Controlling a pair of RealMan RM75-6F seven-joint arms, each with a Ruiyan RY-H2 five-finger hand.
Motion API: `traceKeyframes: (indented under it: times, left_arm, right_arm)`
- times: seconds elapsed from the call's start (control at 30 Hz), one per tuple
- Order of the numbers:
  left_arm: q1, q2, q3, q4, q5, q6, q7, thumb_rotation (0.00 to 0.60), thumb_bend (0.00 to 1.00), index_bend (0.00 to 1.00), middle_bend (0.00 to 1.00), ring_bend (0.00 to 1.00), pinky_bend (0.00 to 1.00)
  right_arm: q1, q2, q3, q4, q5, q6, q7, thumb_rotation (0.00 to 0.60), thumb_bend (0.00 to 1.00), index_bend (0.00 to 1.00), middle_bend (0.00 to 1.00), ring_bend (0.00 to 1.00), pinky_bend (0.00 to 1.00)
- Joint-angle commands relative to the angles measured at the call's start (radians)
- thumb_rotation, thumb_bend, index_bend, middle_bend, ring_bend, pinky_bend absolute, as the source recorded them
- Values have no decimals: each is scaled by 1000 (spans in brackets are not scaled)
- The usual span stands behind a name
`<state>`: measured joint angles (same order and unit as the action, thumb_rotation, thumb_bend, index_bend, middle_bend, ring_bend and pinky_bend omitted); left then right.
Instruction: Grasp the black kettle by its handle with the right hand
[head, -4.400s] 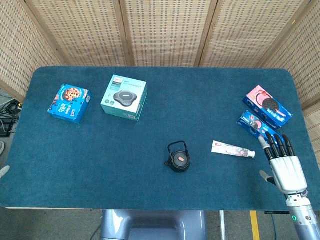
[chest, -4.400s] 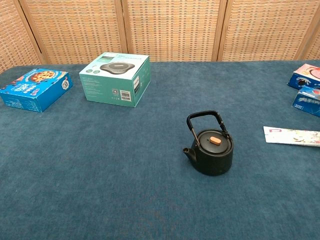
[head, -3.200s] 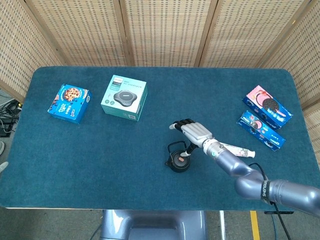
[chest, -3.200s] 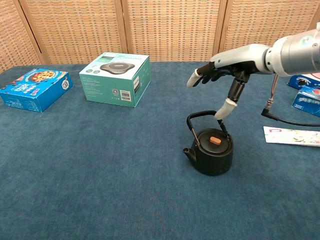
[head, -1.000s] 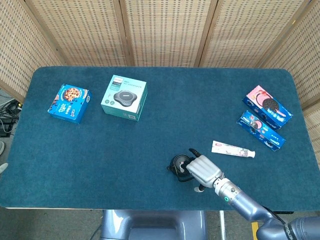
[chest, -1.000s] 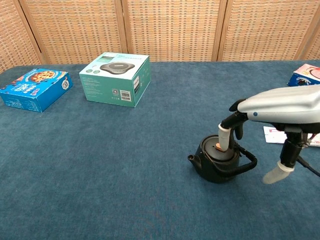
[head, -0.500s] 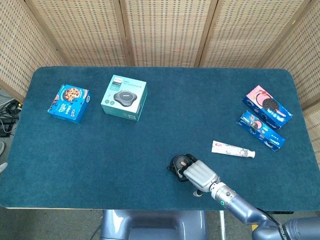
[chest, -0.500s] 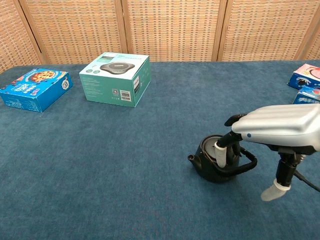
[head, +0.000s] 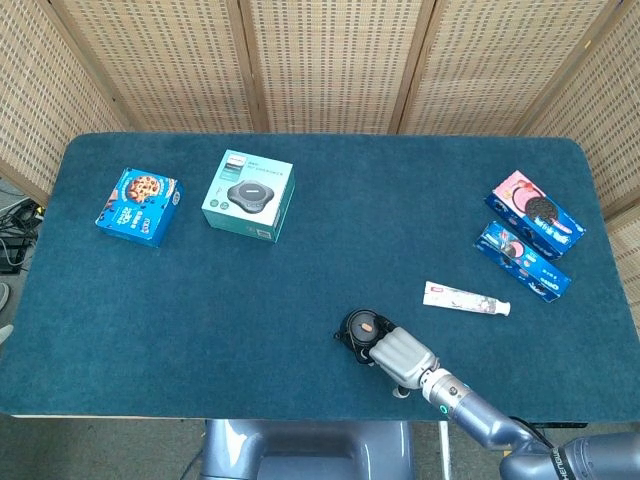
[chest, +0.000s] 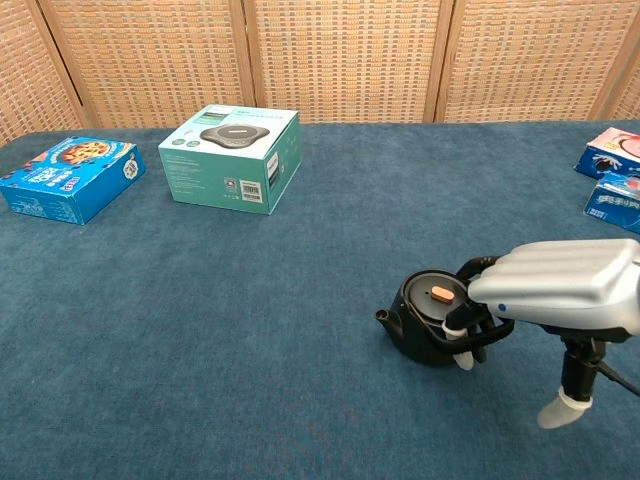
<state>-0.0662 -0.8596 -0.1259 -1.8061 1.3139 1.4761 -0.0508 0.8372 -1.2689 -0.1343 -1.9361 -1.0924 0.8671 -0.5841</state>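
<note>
The black kettle (head: 359, 327) (chest: 428, 314) with an orange knob on its lid stands near the table's front edge, spout to the left. Its handle (chest: 497, 323) is tipped down to the right. My right hand (head: 400, 354) (chest: 557, 283) lies just right of the kettle, palm down. Its fingers (chest: 463, 345) curl under and around the handle. The thumb (chest: 560, 404) hangs down apart from the kettle. Only a fingertip of the left hand shows, at the left edge of the head view.
A toothpaste tube (head: 466, 298) lies right of the kettle. Two cookie packs (head: 535, 213) (head: 523, 260) sit at the right edge. A teal box (head: 248, 194) (chest: 232, 157) and a blue cookie box (head: 139, 206) (chest: 68, 177) stand at the back left.
My right hand has slid off the lid toward the front edge and its fingers have curled around the handle. The lid and orange knob are uncovered. The kettle has stayed put.
</note>
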Motion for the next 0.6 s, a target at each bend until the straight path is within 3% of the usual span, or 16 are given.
traceKeyframes:
  times: [0.03, 0.1, 0.23, 0.43, 0.6]
  left_arm:
    - [0, 1, -1, 1, -1, 0, -2, 600, 0, 0, 0, 0, 0]
    - [1, 1, -1, 1, -1, 0, -4, 600, 0, 0, 0, 0, 0]
    - [1, 2, -1, 2, -2, 0, -6, 600, 0, 0, 0, 0, 0]
    - [1, 2, -2, 2, -3, 0, -7, 600, 0, 0, 0, 0, 0]
    - [1, 3, -2, 2, -4, 0, -8, 600, 0, 0, 0, 0, 0]
  right_arm:
    - [0, -8, 2, 7, 6, -3, -9, 600, 0, 467, 518, 409, 0]
    - [2, -13, 2, 15, 7, -4, -20, 600, 0, 521, 563, 431, 0]
    - [3, -22, 6, 32, 9, -4, -37, 600, 0, 708, 758, 488, 0]
    - [-6, -42, 28, 57, -10, 3, -7, 600, 0, 931, 917, 623, 0]
    - [-22, -60, 62, 83, -75, 18, 73, 600, 0, 1000, 997, 784, 0]
